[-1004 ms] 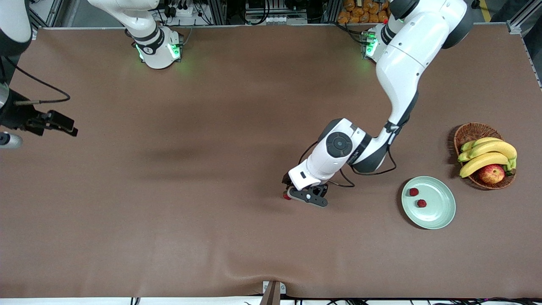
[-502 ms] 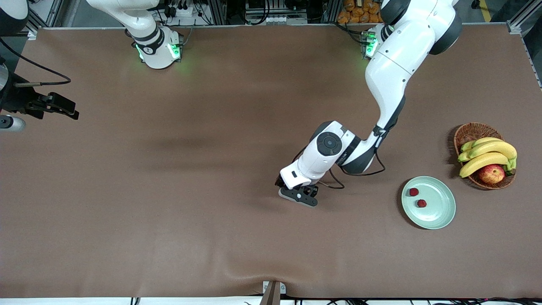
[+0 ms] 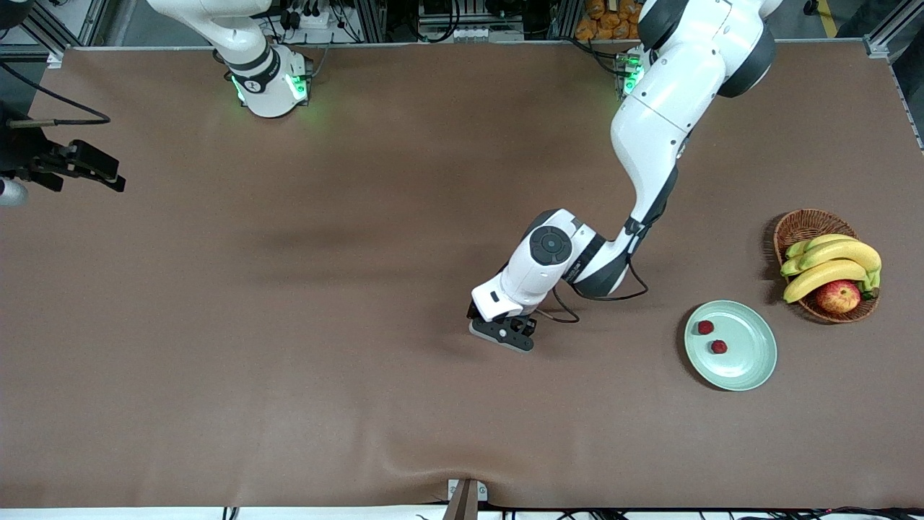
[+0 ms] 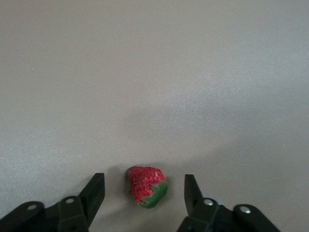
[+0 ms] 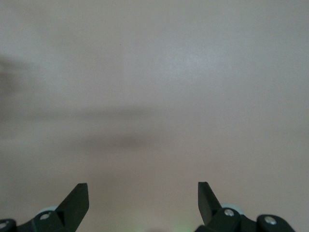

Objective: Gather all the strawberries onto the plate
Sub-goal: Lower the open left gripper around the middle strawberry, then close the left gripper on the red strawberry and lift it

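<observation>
Third strawberry [image 4: 147,186] lies on the brown worktop [image 3: 289,325] mid-table, between the fingers [image 4: 95,191] of the left tool [image 4: 145,193]. The jaws stand apart with a gap on each side of the berry, not touching it, so nothing is gripped. In the front view the left tool [image 3: 502,334] is down at the worktop and hides the berry.

Two more strawberries [image 3: 705,327] [image 3: 718,347] sit in the mint-green plate [image 3: 754,361], toward the left arm's end of the table, at about 3 o'clock from the left tool. They lie close together in the part of the plate toward the tool.

Wicker basket [image 3: 801,224] with bananas [image 3: 830,261] and an apple [image 3: 837,296] sits near the plate, at its 1 o'clock.

Right tool [image 3: 86,170] waits up over the right arm's end of the worktop, jaws wide open, empty [image 5: 143,198].
</observation>
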`<state>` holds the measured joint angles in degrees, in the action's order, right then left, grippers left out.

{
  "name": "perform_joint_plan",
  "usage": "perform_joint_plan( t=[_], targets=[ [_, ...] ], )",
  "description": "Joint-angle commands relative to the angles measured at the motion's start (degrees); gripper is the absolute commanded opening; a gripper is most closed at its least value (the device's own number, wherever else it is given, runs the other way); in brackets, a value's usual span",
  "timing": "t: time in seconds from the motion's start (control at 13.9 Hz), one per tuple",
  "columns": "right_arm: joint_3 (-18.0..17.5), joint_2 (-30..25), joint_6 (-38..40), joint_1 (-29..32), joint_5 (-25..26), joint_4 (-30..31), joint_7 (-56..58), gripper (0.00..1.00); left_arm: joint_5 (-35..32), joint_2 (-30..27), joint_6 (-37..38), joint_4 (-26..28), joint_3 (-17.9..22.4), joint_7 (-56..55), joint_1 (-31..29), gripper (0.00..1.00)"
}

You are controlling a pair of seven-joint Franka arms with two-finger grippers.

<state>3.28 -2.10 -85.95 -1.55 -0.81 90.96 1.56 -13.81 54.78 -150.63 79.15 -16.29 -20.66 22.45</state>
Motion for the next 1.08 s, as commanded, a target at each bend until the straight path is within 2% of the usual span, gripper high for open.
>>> perform_joint_plan(
  t=[0.0,0.29,0.5,0.57,1.0],
  targets=[
    [0.7,-0.5,1.8,0.5,0.5,-1.4,2.7,1.00,0.2,2.3,-0.5,-3.3,1.2,-1.4,1.9,0.71],
    [0.8,-0.5,2.8,1.6,0.4,-1.7,1.7,1.00,0.1,2.3,-0.5,-3.3,1.3,-1.1,1.9,0.53],
    [0.2,-0.5,2.6,2.3,0.2,-1.8,-0.7,1.00,0.0,2.3,-0.5,-3.2,1.4,-0.9,1.8,0.08],
    [0.1,-0.5,2.5,2.2,0.0,-1.9,-2.3,1.00,0.0,2.2,-0.5,-3.1,1.4,-0.9,1.8,0.00],
    [0.0,-0.5,2.5,1.9,0.0,-1.9,-4.3,1.00,-0.9,-1.2,0.9,-0.9,1.3,-0.1,-1.9,0.00]
  ],
)
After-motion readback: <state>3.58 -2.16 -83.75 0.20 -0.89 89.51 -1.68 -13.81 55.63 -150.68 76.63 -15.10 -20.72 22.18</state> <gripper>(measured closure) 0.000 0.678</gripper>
